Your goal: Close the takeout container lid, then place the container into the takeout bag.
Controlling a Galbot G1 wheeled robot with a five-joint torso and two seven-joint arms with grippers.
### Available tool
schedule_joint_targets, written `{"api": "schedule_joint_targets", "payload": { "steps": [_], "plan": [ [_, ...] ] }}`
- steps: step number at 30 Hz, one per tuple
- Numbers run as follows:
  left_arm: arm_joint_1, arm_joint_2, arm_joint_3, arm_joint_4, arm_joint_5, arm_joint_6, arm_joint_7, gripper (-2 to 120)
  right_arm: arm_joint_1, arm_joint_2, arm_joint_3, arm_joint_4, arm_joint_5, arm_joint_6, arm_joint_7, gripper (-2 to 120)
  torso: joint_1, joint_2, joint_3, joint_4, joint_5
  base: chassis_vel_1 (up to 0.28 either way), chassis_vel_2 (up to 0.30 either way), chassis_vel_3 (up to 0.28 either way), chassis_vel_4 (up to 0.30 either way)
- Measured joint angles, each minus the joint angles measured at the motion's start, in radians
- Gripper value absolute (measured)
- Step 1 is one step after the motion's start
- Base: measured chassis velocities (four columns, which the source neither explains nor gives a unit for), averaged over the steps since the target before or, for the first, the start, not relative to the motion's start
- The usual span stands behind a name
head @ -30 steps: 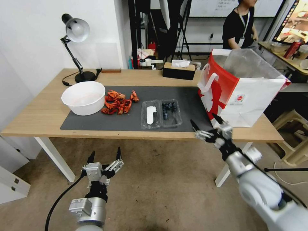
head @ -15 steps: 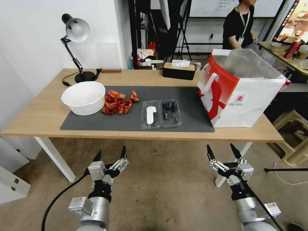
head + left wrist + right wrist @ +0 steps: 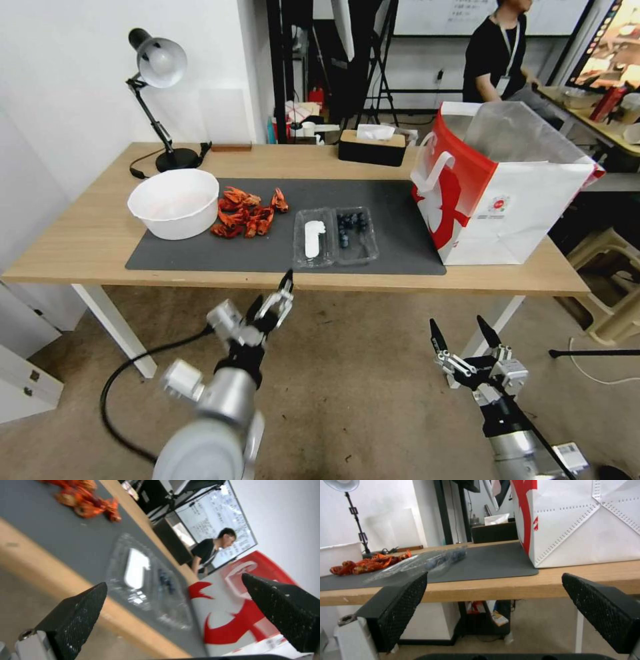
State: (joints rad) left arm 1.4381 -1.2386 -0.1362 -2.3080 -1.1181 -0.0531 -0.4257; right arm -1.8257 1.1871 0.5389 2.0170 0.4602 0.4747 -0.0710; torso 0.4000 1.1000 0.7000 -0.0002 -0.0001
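Observation:
The takeout container (image 3: 335, 237) lies open on the dark mat, near the table's front edge. Its lid (image 3: 312, 239), marked by a white label, lies flat to the left of the half holding blueberries (image 3: 352, 230). The red-and-white takeout bag (image 3: 500, 193) stands open at the table's right end. My left gripper (image 3: 272, 292) is open, above table height, just short of the table's front edge and in front of the container (image 3: 146, 585). My right gripper (image 3: 458, 330) hangs open, about level with the tabletop, just in front of the table. The right wrist view shows the container (image 3: 423, 561) edge-on.
A white bowl (image 3: 173, 203) and a pile of red crayfish (image 3: 247, 212) sit on the mat (image 3: 267, 257) left of the container. A desk lamp (image 3: 157, 100) and a black tissue box (image 3: 371, 148) stand at the back. The wooden table edge (image 3: 486, 590) runs ahead of the right gripper.
My left gripper has risen and swung right, up to the table's front edge near the container. My right gripper dropped from beside the bag to a low position, then stayed.

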Motion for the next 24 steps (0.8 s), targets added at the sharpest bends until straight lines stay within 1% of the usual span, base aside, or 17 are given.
{"api": "schedule_joint_targets", "payload": {
  "steps": [3, 4, 8, 9, 11, 12, 15, 16, 18, 20, 23, 24],
  "plan": [
    [-0.109, -0.006, 0.046, 0.061, -0.089, 0.008, -0.013, 100, 0.001, 0.010, 0.001, -0.004, -0.016, -0.005, 0.004, 100, 0.000, 0.000, 0.000, 0.0002, 0.0000, 0.000, 0.000, 0.000, 0.000],
    [-0.109, -0.006, 0.046, 0.061, -0.089, 0.008, -0.013, 100, 0.001, 0.010, 0.001, -0.004, -0.016, -0.005, 0.004, 100, 0.000, 0.000, 0.000, 0.0002, 0.0000, 0.000, 0.000, 0.000, 0.000],
    [-0.217, -0.018, 0.112, 0.152, -0.147, 0.027, -0.027, 100, 0.003, 0.016, 0.007, -0.014, -0.026, -0.008, 0.005, 100, 0.000, 0.000, 0.000, 0.0002, 0.0001, 0.000, 0.000, 0.000, 0.000],
    [-0.217, -0.018, 0.112, 0.152, -0.147, 0.027, -0.027, 100, 0.003, 0.016, 0.007, -0.014, -0.026, -0.008, 0.005, 100, 0.000, 0.000, 0.000, 0.0002, 0.0001, 0.000, 0.000, 0.000, 0.000],
    [-0.266, -0.033, 0.144, 0.197, -0.157, 0.030, -0.038, 100, 0.004, 0.019, 0.009, -0.022, -0.028, -0.008, 0.005, 100, 0.000, 0.000, 0.000, 0.0001, 0.0002, 0.000, 0.000, 0.000, 0.000],
    [-0.266, -0.033, 0.144, 0.197, -0.157, 0.030, -0.038, 100, 0.004, 0.019, 0.009, -0.022, -0.028, -0.008, 0.005, 100, 0.000, 0.000, 0.000, 0.0001, 0.0002, 0.000, 0.000, 0.000, 0.000],
    [-0.328, -0.058, 0.173, 0.251, -0.159, 0.051, -0.088, 100, 0.007, 0.022, 0.013, -0.031, -0.029, -0.008, 0.005, 100, 0.000, 0.000, 0.000, 0.0001, 0.0002, 0.000, 0.000, 0.000, 0.000],
    [-0.328, -0.058, 0.173, 0.251, -0.159, 0.051, -0.088, 100, 0.007, 0.022, 0.013, -0.031, -0.029, -0.008, 0.005, 100, 0.000, 0.000, 0.000, 0.0001, 0.0002, 0.000, 0.000, 0.000, 0.000],
    [-0.358, -0.068, 0.185, 0.274, -0.160, 0.058, -0.113, 100, 0.010, 0.022, 0.015, -0.036, -0.029, -0.008, 0.005, 100, 0.000, 0.000, 0.000, 0.0002, 0.0001, 0.000, 0.000, 0.000, 0.000],
    [-0.362, -0.070, 0.186, 0.277, -0.160, 0.059, -0.116, 100, 0.010, 0.022, 0.015, -0.037, -0.029, -0.008, 0.005, 100, 0.000, 0.000, 0.000, 0.0002, 0.0001, 0.000, 0.000, 0.000, 0.000],
    [-0.401, -0.081, 0.197, 0.315, -0.167, 0.067, -0.145, 100, 0.016, 0.022, 0.016, -0.050, -0.027, -0.008, 0.005, 100, 0.000, 0.000, 0.000, 0.0002, 0.0002, 0.000, 0.000, 0.000, 0.000],
    [-0.401, -0.081, 0.197, 0.315, -0.167, 0.067, -0.145, 100, 0.016, 0.022, 0.016, -0.050, -0.027, -0.008, 0.005, 100, 0.000, 0.000, 0.000, 0.0002, 0.0002, 0.000, 0.000, 0.000, 0.000]
  ]
}}
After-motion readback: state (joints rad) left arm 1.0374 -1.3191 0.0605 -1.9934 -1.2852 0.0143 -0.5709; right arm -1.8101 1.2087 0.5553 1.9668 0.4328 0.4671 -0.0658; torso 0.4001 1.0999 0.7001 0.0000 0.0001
